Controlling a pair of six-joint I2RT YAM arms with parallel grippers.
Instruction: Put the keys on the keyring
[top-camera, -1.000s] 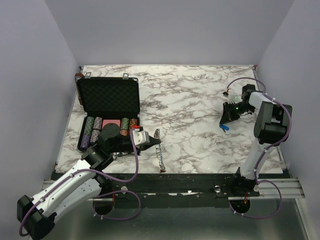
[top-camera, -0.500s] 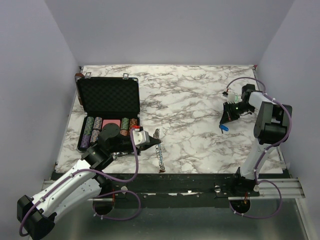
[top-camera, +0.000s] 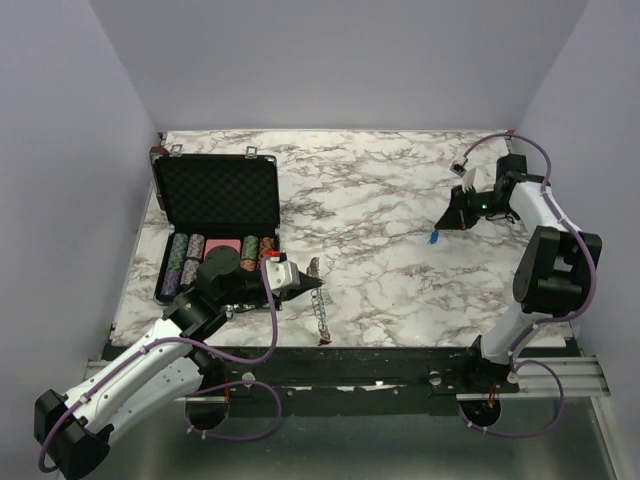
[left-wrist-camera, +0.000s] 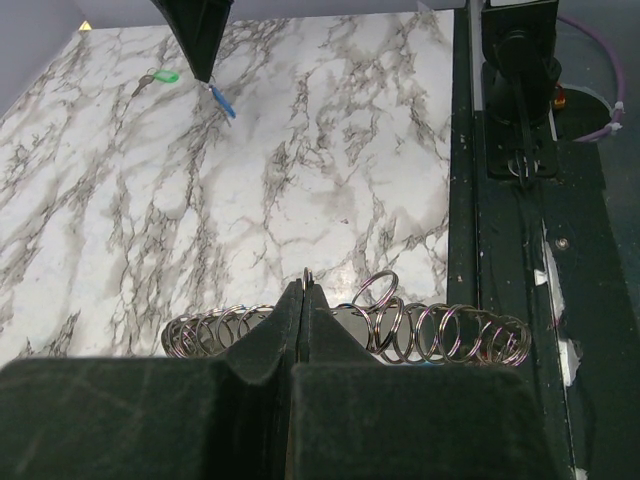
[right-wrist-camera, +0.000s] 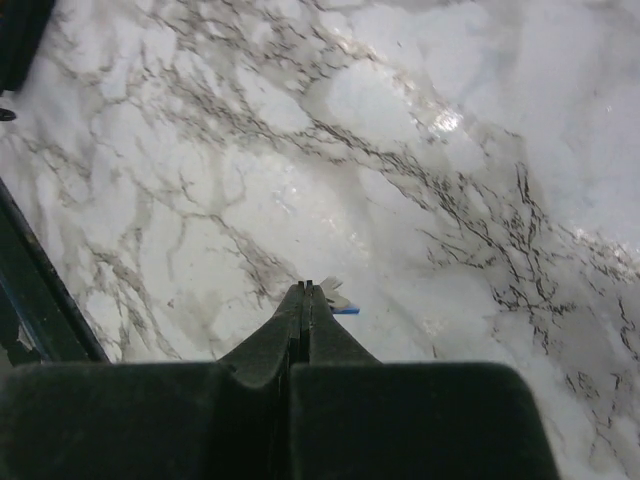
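Observation:
My left gripper (top-camera: 316, 287) (left-wrist-camera: 304, 286) is shut on one ring of the keyring (left-wrist-camera: 440, 332), a chain of small metal rings held up in the air near the table's front edge (top-camera: 321, 322). My right gripper (top-camera: 441, 227) (right-wrist-camera: 308, 288) is shut on the blue key (right-wrist-camera: 342, 306), which pokes out beside its tips and hangs just above the marble (top-camera: 433, 238). The left wrist view shows that blue key (left-wrist-camera: 222, 101) under the right fingers (left-wrist-camera: 200, 45), with the green key (left-wrist-camera: 166, 77) lying on the marble beside them.
An open black foam-lined case (top-camera: 218, 195) with rows of poker chips (top-camera: 222, 250) stands at the left, just behind my left arm. A black rail (top-camera: 400, 355) runs along the table's front edge. Purple walls close in three sides.
My right gripper has shut on the blue key and lifted it, swinging towards the back and a little left. The left arm has stayed still, holding the keyring.

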